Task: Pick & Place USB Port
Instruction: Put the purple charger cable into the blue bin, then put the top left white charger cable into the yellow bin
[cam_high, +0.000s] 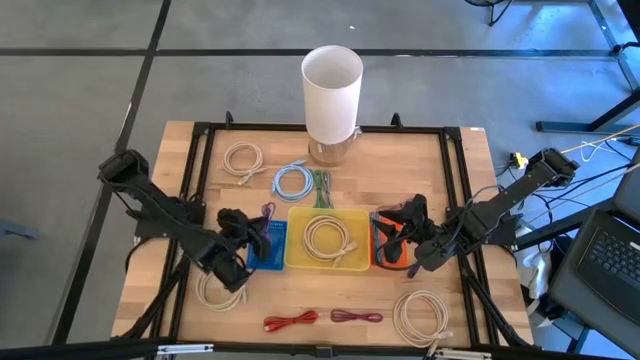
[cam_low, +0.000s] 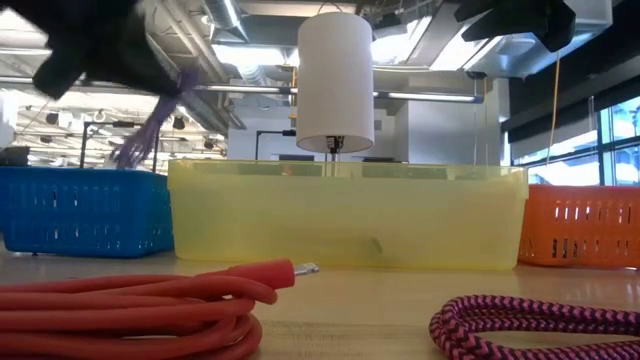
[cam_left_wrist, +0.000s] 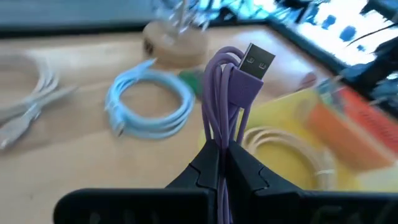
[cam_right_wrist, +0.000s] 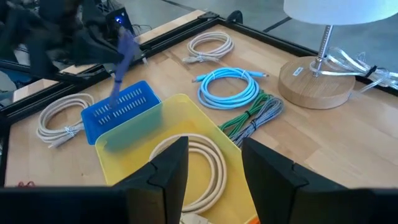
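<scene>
My left gripper (cam_left_wrist: 222, 149) is shut on a folded purple USB cable (cam_left_wrist: 225, 93), whose silver USB plug (cam_left_wrist: 256, 62) sticks out past the fingertips. In the high view this gripper (cam_high: 250, 232) is over the blue basket (cam_high: 268, 245). In the low view the purple cable (cam_low: 150, 120) dangles above the blue basket (cam_low: 85, 210). My right gripper (cam_right_wrist: 214, 165) is open and empty. It hovers by the orange basket (cam_high: 385, 252), at the right end of the yellow bin (cam_high: 295, 262). My left gripper pinches the purple cable's folded bundle (cam_left_wrist: 221, 134) between its two fingers, several strands together, a short way behind the plug. The fingers slant down from the table's left side. The cable is lifted clear and hangs in the air over the blue basket.
The yellow bin holds a beige coil (cam_high: 328, 238). A white lamp (cam_high: 332, 85) stands at the far edge. Loose cables lie around: beige (cam_high: 243, 158), light blue (cam_high: 293, 180), green-grey (cam_high: 321, 188), white (cam_high: 215, 290) (cam_high: 420, 315), red (cam_high: 290, 321), maroon (cam_high: 357, 317).
</scene>
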